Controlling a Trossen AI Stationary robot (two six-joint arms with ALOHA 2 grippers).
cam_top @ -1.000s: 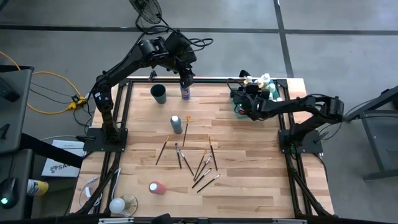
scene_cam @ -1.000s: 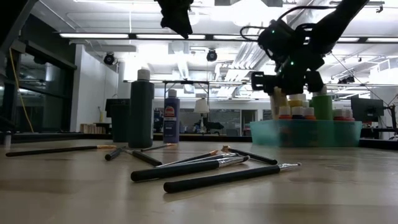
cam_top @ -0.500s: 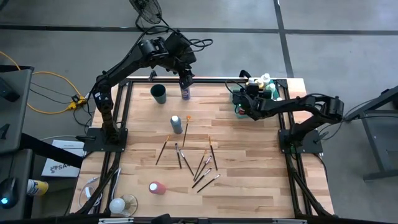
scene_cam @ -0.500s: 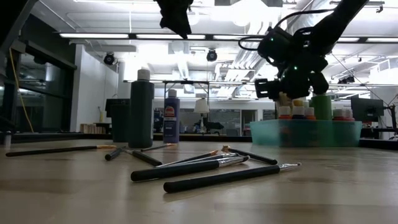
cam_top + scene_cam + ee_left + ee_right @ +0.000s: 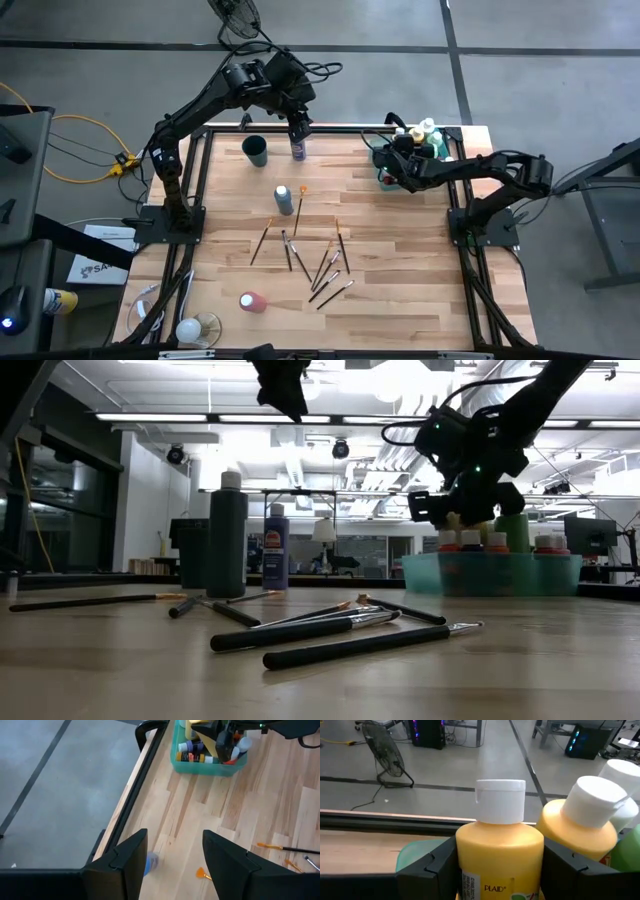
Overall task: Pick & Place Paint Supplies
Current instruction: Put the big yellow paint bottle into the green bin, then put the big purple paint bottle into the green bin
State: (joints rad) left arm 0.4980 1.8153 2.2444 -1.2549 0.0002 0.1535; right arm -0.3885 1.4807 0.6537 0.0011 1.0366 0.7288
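Right end effector [image 5: 497, 862] now lower, astride yellow bottle [image 5: 500, 850] in tray [image 5: 490, 573].

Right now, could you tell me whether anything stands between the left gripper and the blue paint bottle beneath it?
Nothing visible does. The left gripper hangs open straight above the blue paint bottle, which stands upright at the table's far edge. The dark cup stands beside the bottle, apart from it, not under the fingers.
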